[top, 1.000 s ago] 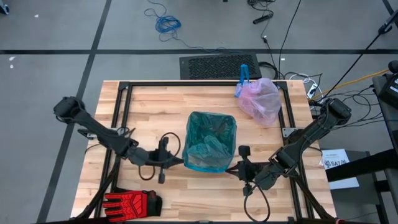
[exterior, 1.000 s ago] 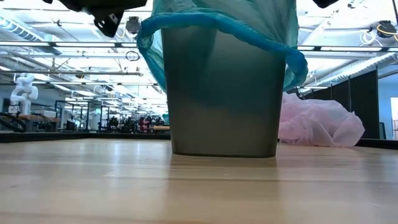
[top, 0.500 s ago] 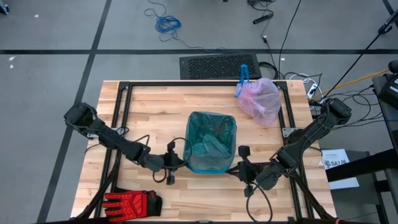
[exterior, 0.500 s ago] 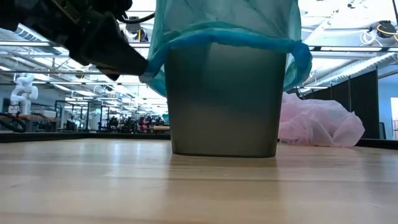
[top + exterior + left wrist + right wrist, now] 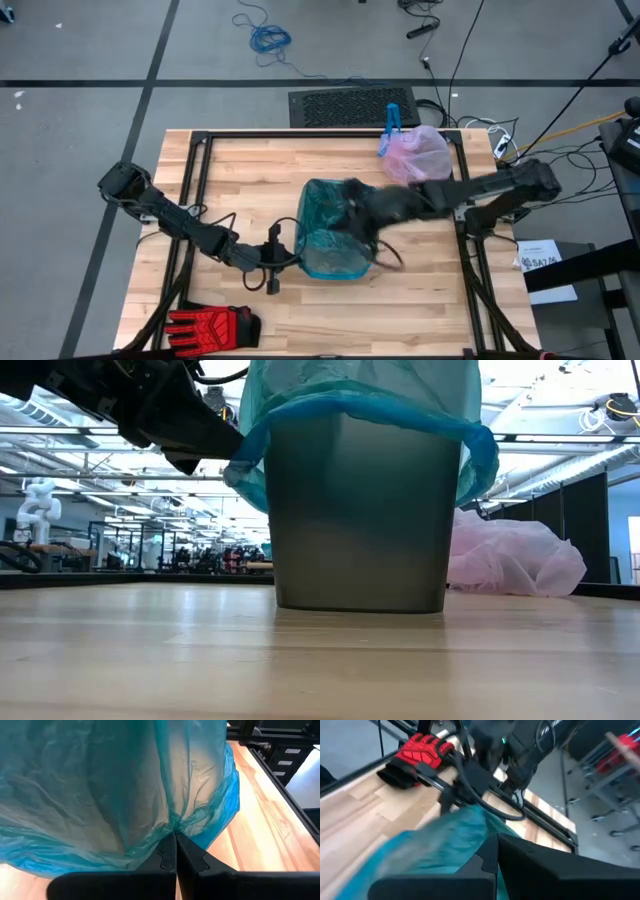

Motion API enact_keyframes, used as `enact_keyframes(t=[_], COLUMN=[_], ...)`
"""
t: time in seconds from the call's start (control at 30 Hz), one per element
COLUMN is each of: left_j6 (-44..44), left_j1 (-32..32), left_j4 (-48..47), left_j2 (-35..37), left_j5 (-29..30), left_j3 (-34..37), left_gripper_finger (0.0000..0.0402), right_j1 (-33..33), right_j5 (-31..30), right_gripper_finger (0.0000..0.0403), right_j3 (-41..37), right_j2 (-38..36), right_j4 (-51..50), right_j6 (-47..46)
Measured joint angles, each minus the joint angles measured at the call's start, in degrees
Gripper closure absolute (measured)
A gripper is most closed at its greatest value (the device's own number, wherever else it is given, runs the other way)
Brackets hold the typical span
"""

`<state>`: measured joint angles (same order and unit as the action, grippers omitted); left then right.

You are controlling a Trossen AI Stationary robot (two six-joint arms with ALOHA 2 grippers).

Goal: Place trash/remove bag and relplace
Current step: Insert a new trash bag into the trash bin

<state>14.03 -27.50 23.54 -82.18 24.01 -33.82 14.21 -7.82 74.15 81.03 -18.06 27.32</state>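
The right arm [image 5: 470, 192] has swung from lower right to frame centre, over the bin [image 5: 338, 228]; its right gripper [image 5: 352, 198] is closed. The left gripper [image 5: 287, 255] is pinching the teal-green bag [image 5: 330, 240]. The tied lilac-pink bag [image 5: 418, 160] is lying upper right.

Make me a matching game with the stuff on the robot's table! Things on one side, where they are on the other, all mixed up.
Things:
1. teal bag
2. pink bag
3. red glove
4. left gripper

Places:
A. lying at the table's near left corner
B. lining the bin mid-table
C. pinching teal plastic at the bin's left side
D. lying at the far right of the table

Pairs: 1-B, 2-D, 3-A, 4-C
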Motion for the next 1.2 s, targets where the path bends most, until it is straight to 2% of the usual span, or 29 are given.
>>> enact_keyframes(t=[0.1, 0.23, 0.53, 0.67, 1.2], left_j6=[-1.08, -1.07, -0.99, -0.97, -0.82], left_j1=[-0.01, 0.12, 0.11, 0.12, 0.12], left_j4=[0.05, -0.03, -0.08, -0.1, -0.75], left_j2=[0.44, 0.45, 0.45, 0.45, 0.45], left_j5=[0.02, 0.04, 0.13, 0.22, 0.26], left_j3=[0.0, 0.0, 0.01, 0.02, 0.02], left_gripper_finger=[0.0402, 0.0402, 0.0402, 0.0402, 0.0402], right_j1=[-5.87, -10.43, -12.27, -12.23, -12.4], right_j5=[6.95, 12.05, 11.68, 9.13, 8.84], right_gripper_finger=[0.0403, 0.0403, 0.0403, 0.0403, 0.0403], right_j3=[3.45, 6.09, 6.17, 6.25, 6.17], right_j2=[3.93, 9.81, 17.13, 18.63, 22.26], right_j4=[-1.74, -3.69, -7.27, -8.72, -11.69], right_j6=[1.9, 2.3, -1.08, -2.27, -2.9])
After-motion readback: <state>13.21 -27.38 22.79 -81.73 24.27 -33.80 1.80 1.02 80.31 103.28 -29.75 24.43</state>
